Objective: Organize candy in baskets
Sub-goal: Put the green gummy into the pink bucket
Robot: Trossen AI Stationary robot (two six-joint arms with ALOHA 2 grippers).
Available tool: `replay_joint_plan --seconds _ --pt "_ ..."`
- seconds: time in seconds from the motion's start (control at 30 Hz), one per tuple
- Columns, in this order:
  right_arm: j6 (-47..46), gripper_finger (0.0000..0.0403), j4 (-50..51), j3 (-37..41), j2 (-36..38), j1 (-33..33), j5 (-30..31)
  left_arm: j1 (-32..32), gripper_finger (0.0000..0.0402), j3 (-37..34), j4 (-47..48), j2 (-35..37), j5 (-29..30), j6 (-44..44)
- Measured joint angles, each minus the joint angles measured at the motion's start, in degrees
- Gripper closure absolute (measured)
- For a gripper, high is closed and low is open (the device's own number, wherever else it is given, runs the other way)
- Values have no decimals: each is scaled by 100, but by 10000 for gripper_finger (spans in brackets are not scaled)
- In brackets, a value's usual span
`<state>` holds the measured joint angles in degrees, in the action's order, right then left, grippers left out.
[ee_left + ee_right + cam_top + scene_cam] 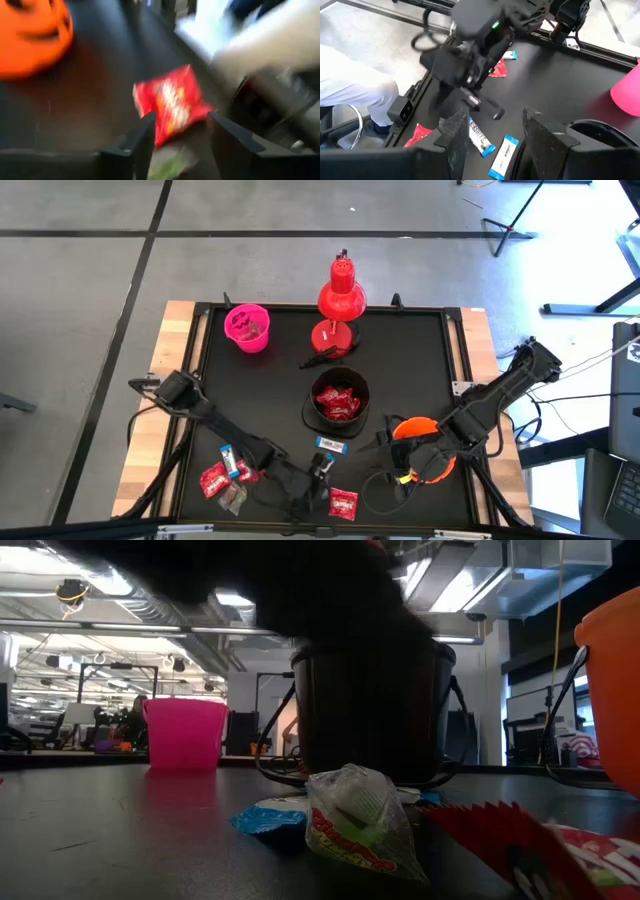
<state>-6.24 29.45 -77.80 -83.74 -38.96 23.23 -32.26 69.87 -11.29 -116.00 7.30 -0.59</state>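
My left gripper (320, 476) (177, 135) hangs open near the table's near edge. One red candy (172, 102) (343, 503) lies flat on the mat just ahead of its fingertips. A greenish blur (170, 162) shows low between the fingers; I cannot tell what it is. More candy lies left of it: red (214, 478), white-and-blue (232, 465) and grey-green (234, 498). A white-and-blue candy (330, 444) (480, 137) lies by the black basket (340, 402), which holds red sweets. My right gripper (392, 438) (497, 135) is open above the mat beside the orange basket (425, 458). The pink basket (247, 327) stands far left.
A red desk lamp (340, 300) stands at the far edge behind the black basket, its black cord on the mat. A raised frame (455, 370) borders the mat. The right arm partly covers the orange basket. A person in white (350, 95) shows beyond the near edge.
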Motion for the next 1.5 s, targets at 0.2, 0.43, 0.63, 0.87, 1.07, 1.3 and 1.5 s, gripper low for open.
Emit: replay_joint_plan --seconds 0.2,0.43,0.63,0.87,1.07,1.3,1.5 --pt "-105 223 118 -20 0 0 10 1 203 575 1191 -105 365 -175" --pt "-126 223 55 -20 0 0 19 1 204 573 1642 -108 324 -303" --pt "-166 224 22 -20 0 0 23 0 204 570 1693 -123 353 -524" --pt "-171 224 18 -20 0 0 27 49 204 573 1500 -290 373 -567" --pt "-238 224 18 -20 0 0 21 104 204 575 1391 -478 385 -524" --pt "-258 224 20 -20 0 0 14 113 210 566 1513 -492 552 -383" --pt "-261 224 22 -20 -1 0 12 113 263 566 1595 -492 521 -251"
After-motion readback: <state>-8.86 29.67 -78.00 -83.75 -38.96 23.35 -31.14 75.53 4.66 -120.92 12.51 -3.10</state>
